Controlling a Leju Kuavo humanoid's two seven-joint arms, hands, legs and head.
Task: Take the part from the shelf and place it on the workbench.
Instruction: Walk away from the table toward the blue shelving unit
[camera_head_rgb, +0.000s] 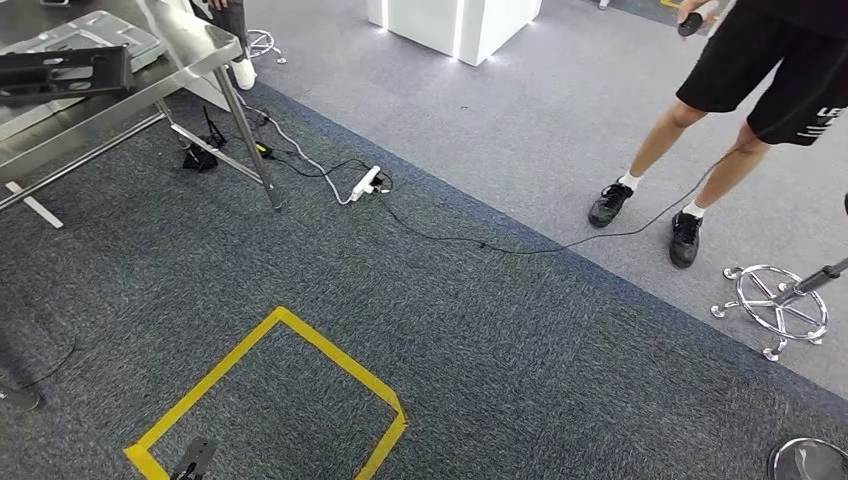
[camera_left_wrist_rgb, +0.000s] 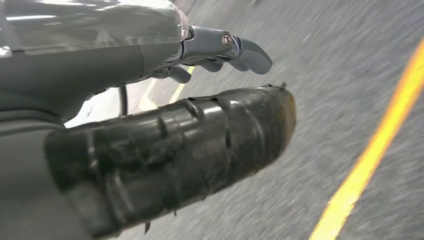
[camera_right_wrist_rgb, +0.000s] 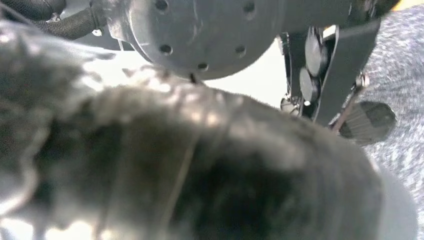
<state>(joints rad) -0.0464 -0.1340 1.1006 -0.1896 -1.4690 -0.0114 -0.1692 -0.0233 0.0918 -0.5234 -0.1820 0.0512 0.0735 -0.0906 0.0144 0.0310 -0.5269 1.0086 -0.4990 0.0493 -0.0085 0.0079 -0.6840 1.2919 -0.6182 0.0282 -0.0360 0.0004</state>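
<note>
A steel workbench (camera_head_rgb: 190, 45) stands at the far left in the head view. On it lie a black frame-like part (camera_head_rgb: 60, 72) and a pale grey moulded tray (camera_head_rgb: 90, 35). My left hand (camera_left_wrist_rgb: 200, 100) hangs over the grey carpet. Its tape-wrapped thumb (camera_left_wrist_rgb: 175, 150) stands apart from the lightly bent fingers (camera_left_wrist_rgb: 240, 50), with nothing between them. My right hand (camera_right_wrist_rgb: 200, 170) is a dark blur close to the lens of the right wrist view, so how its fingers lie is hidden.
A person in black shorts (camera_head_rgb: 760, 70) stands at the right, a cable (camera_head_rgb: 480, 240) trailing to a power strip (camera_head_rgb: 365, 183). A chrome stool base (camera_head_rgb: 780, 300) and a second one (camera_head_rgb: 805, 460) sit at the right. A yellow tape square (camera_head_rgb: 280, 390) marks the carpet.
</note>
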